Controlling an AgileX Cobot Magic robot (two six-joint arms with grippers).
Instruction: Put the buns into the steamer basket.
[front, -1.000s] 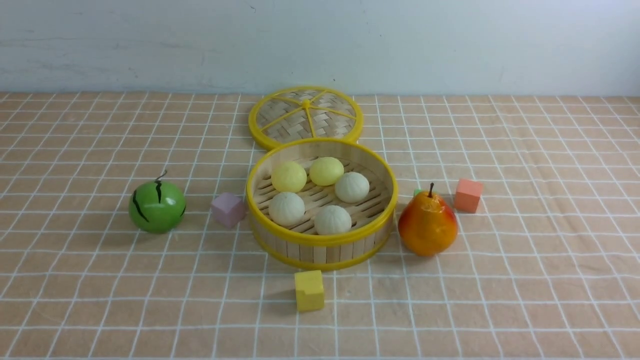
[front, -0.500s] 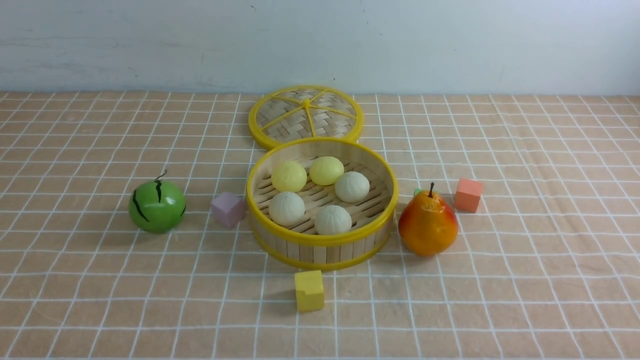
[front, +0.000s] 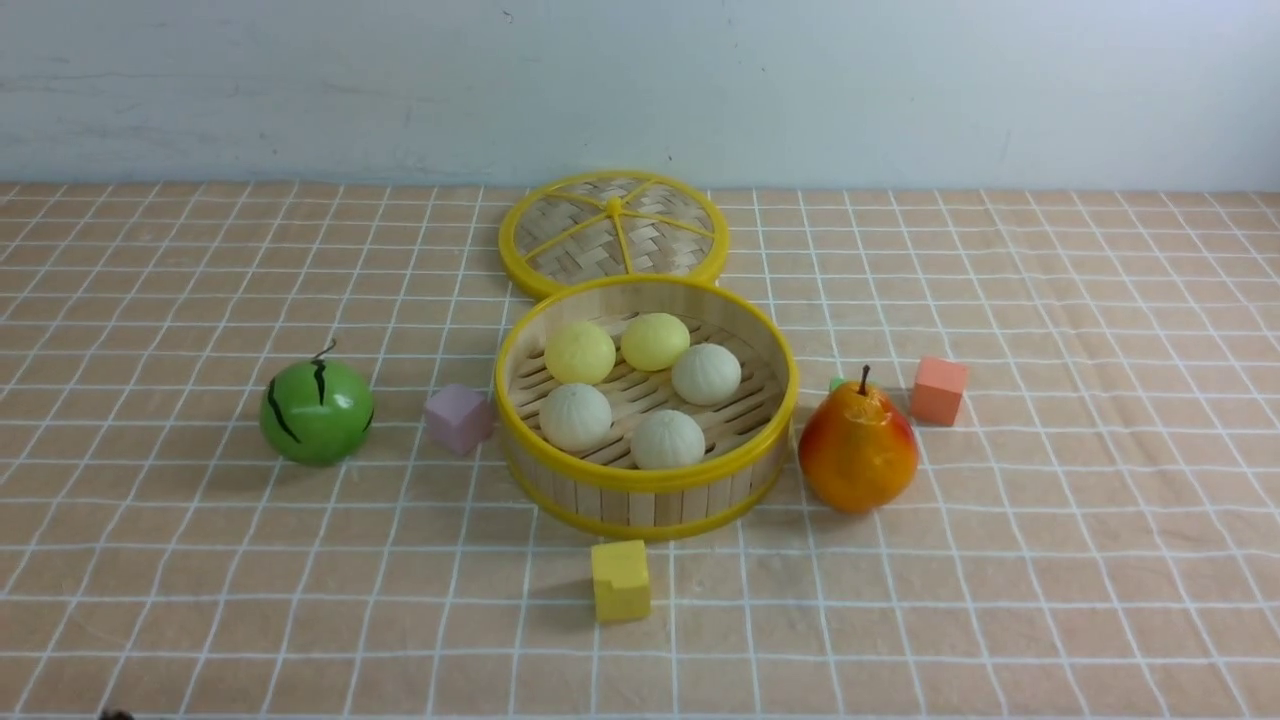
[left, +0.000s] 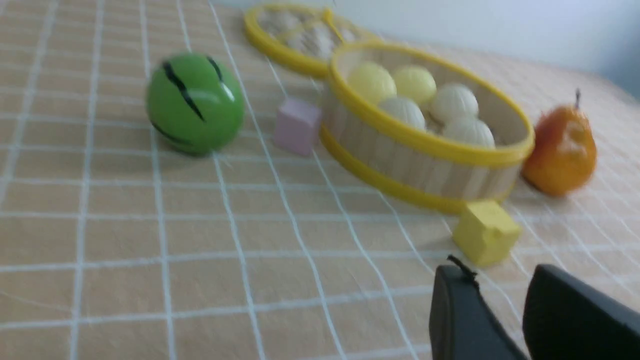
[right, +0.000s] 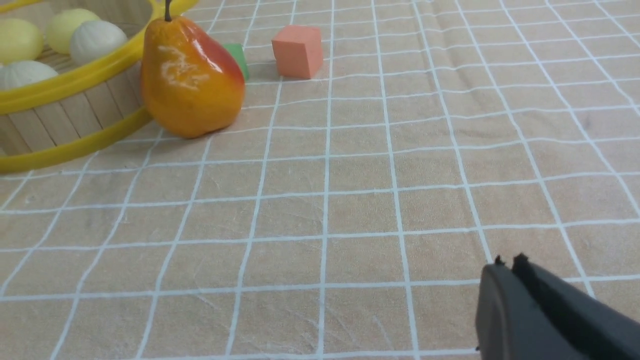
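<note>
Nearest me, toward the table's near edge, my left gripper (left: 500, 305) hung over bare cloth with its jaws parted by a clear gap and nothing between them. My right gripper (right: 510, 272) sat low toward the near right corner, fingers pressed together, also holding nothing. Well to the right of the left fingers lay the yellow cube (front: 620, 580). Beyond it, near the table's middle, stood the steamer basket (front: 646, 478), lying ahead of both grippers, inboard of each. It was round, so no axis mattered; I could not tell which arm was nearer. All five buns (front: 640, 390) rested on its slatted floor, two yellow behind three white; I judged the task complete. The lid (front: 613, 236) lay flat behind the basket, toward the far edge.
</note>
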